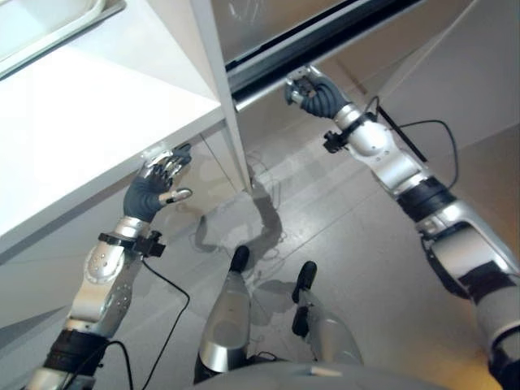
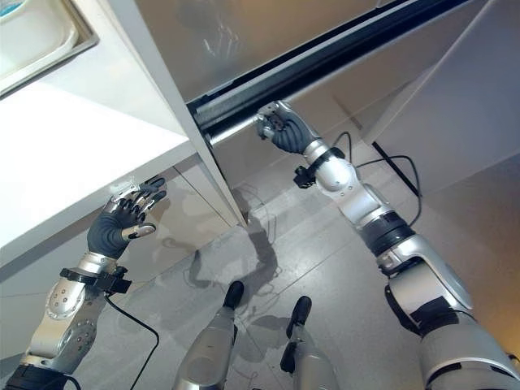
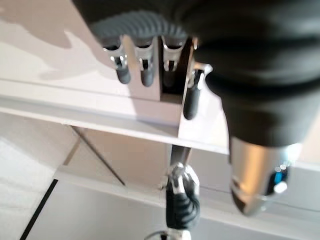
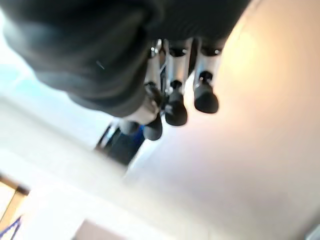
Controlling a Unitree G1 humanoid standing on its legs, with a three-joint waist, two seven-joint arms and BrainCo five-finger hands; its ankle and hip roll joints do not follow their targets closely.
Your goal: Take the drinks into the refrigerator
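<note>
The refrigerator door [image 2: 244,41] is a grey panel with a dark seal strip [image 2: 325,57] along its lower edge. My right hand [image 2: 283,130] reaches up to that edge with its fingers [image 4: 175,112] curled into a fist. My left hand [image 1: 154,191] hovers at the rim of the white counter [image 1: 81,122], its fingers [image 3: 122,75] straight and spread and holding nothing. The left wrist view also catches the right hand [image 3: 180,197] farther off, at the door's edge.
A white sink basin [image 1: 41,32] is set into the counter at the far left. The counter's side panel [image 1: 219,97] stands between the two hands. Grey tiled floor [image 1: 357,244] lies below.
</note>
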